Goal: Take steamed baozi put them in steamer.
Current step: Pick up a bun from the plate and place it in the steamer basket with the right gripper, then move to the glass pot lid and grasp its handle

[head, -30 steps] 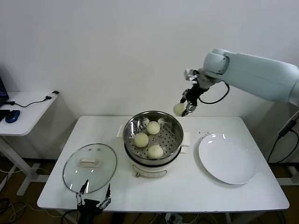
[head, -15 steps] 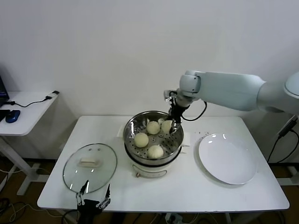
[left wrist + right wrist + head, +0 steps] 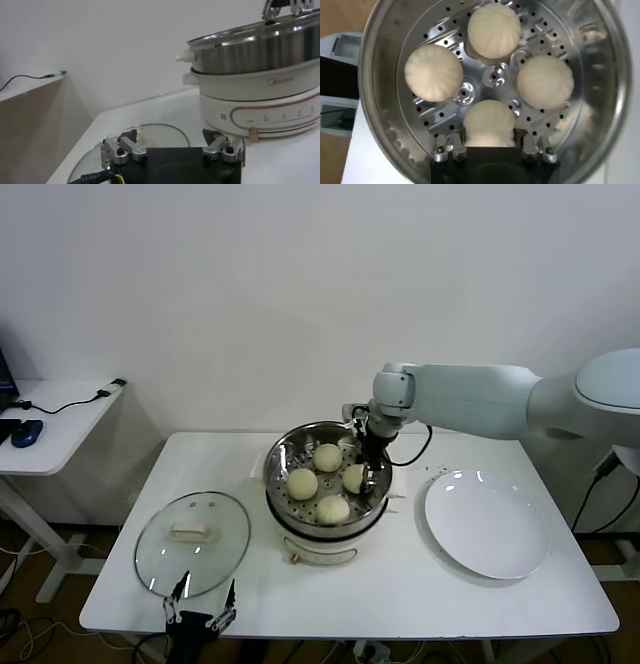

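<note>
Four small, round, cream-white steamed baozi lie on the perforated tray inside the round shiny stainless-steel steamer, which sits on a cream-white electric base at the centre of the white tabletop. In the head view the buns form a loose diamond: one at the back, one at the left, one at the front and one at the right. Each is smooth and domed, with faint pleat lines showing on top in the right wrist view.

The right gripper reaches down into the pot from the upper right of the frame. In its wrist view the jaws stand on either side of the nearest bun, just beside it; whether they press it or have let go I cannot tell.

The left gripper hangs at the lower left edge of the frame, its jaws spread wide and empty, above the near rim of the round glass lid with a cream handle. A flat white plate lies bare to the right of the steamer.
</note>
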Robot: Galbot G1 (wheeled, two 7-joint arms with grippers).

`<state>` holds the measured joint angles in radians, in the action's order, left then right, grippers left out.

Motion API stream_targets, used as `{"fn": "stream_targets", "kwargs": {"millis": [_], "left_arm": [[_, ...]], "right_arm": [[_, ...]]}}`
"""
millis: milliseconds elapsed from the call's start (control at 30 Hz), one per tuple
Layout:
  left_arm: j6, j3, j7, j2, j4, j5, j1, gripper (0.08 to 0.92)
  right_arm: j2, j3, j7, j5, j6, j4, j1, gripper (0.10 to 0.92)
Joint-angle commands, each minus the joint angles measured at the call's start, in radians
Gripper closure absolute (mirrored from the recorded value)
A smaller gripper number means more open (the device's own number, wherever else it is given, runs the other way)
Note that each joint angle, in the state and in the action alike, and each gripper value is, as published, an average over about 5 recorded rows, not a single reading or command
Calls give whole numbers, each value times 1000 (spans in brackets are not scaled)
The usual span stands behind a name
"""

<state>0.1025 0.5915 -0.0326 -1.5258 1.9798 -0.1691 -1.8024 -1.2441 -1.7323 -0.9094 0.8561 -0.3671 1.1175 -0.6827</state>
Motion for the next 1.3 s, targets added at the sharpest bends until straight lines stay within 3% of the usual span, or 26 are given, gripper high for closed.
{"fn": "stream_targets", "kwargs": {"millis": [33,167,267,600,933,1133,1300], "left_arm": [[-1,0,0,-1,-5,-1,4,177],[0,2,0,1,-3,-2,1,177],[-1,2,0,1,0,-4,2,177],[-1,2,0,5,7,-10,2,177],[-6,23,-1,8,26,-17,4,177],[-21,37,-4,-5,47,-47,26,177],[-45,48,-4,-19,71,-76,65,177]], "right_arm": [[-10,-1,21,12,-5,7,17,348],[2,7,12,12,-3,9,1,243],[26,19,6,14,-1,16,-15,209],[193,114,-6,5,108,87,-124,203],[527,340,288,61,307,272,-32,203],[722,740,513,41,379,395,349,203],[786,1097,616,13,411,463,678,203]]}}
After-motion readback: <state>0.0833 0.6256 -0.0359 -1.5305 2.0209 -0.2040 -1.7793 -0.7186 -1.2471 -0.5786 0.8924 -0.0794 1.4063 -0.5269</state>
